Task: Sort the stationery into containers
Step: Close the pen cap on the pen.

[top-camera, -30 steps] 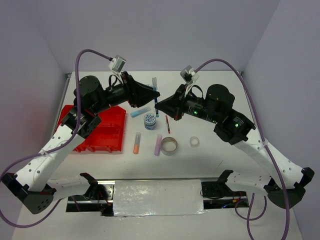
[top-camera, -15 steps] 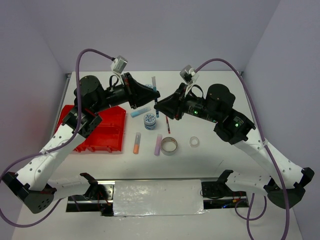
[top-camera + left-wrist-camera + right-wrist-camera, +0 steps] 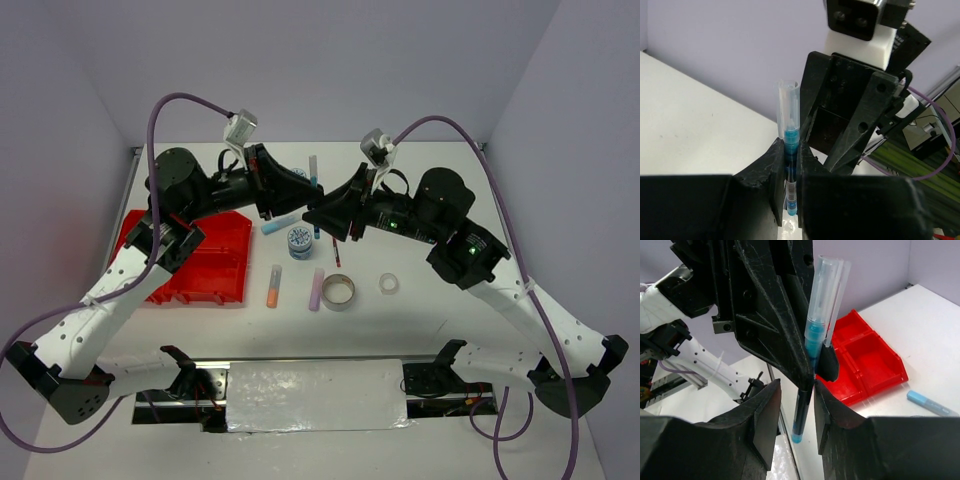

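A teal pen [image 3: 789, 120] with a clear cap stands upright in mid-air, and my left gripper [image 3: 791, 150] is shut on its barrel. From the other side, my right gripper [image 3: 796, 387] faces it, open. Its fingers stand on either side of the pen's [image 3: 817, 315] lower end with a gap on each side. In the top view both grippers meet at the pen [image 3: 314, 178] above the middle back of the table. The red tray [image 3: 225, 250] lies at the left.
On the table lie a light-blue stick [image 3: 281, 224], a blue-patterned tub [image 3: 300, 241], a red pen [image 3: 336, 252], an orange stick [image 3: 273, 286], a lilac stick [image 3: 317, 288], a grey tape ring [image 3: 338, 291] and a clear tape ring [image 3: 389, 284].
My left gripper has closed on the teal pen, and my right gripper's jaws have come apart from it. Both arms have shifted only slightly.
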`<action>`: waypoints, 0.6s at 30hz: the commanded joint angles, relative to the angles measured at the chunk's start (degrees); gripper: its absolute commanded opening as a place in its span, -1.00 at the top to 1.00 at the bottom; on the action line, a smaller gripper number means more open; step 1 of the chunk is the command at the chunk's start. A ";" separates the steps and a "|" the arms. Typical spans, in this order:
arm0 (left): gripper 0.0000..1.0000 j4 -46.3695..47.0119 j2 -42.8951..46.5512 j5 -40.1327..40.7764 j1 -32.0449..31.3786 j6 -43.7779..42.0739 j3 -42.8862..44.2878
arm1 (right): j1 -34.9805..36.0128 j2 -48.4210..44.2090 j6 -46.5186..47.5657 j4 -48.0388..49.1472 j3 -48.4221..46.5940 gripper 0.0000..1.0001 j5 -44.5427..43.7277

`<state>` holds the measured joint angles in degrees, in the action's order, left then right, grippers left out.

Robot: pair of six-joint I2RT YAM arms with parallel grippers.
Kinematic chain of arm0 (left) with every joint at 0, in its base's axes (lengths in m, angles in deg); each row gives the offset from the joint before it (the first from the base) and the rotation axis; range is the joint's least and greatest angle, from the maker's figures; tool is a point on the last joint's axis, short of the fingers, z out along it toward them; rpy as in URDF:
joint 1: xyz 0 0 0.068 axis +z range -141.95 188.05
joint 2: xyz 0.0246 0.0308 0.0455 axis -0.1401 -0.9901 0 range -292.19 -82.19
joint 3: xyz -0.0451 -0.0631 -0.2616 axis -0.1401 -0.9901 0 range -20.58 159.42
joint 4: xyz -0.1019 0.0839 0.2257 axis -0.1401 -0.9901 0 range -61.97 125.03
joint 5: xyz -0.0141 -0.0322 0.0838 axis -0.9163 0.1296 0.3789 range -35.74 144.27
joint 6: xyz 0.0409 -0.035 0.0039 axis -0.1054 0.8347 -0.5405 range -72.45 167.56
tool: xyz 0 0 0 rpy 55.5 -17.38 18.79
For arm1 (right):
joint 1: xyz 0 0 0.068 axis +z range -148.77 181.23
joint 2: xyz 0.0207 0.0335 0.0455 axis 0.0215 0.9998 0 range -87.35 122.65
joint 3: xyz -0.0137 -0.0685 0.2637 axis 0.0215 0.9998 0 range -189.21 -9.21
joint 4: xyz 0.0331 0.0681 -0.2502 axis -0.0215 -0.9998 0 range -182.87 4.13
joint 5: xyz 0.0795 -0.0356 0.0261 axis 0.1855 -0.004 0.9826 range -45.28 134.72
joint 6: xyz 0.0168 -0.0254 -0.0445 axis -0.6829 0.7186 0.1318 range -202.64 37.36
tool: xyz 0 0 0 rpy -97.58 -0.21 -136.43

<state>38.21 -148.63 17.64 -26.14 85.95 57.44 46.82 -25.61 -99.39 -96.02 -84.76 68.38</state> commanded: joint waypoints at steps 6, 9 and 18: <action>1.00 10.35 2.62 -2.49 0.01 5.20 -1.99 | 0.12 0.66 -3.20 9.27 1.19 0.56 1.74; 1.00 9.92 3.24 -2.14 0.01 5.29 -1.99 | 0.03 0.67 -3.37 9.45 1.28 0.87 1.13; -0.79 -2.45 7.27 8.05 0.01 -4.09 0.38 | 0.03 -0.74 -2.58 7.16 2.86 1.00 -0.89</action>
<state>39.50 -144.89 20.29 -26.03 86.51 55.23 46.88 -25.15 -102.85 -90.97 -83.17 68.82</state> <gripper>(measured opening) 0.778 0.176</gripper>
